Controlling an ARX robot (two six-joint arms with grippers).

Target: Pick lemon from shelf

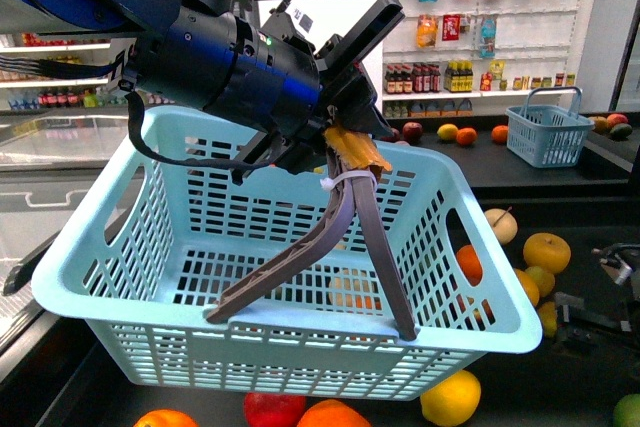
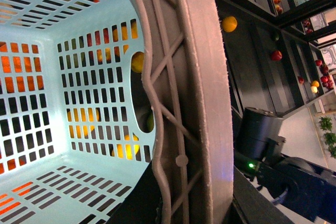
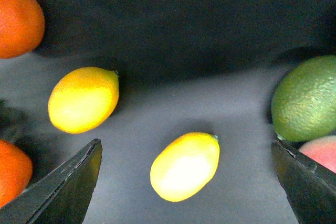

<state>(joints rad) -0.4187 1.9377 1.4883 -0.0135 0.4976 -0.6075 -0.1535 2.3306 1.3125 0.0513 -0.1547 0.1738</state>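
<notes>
right gripper (image 3: 185, 148) wide open, empty | lemon (image 3: 185, 167) between jaws, untouched | left gripper (image 1: 352, 154) clamps basket handle (image 1: 372, 237)

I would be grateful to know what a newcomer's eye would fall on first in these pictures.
The pale blue basket fills the front view, hanging by its grey handle from the left hand. In the right wrist view a bright lemon lies on the dark shelf between the open fingers of the right hand, with a second lemon nearby.
</notes>
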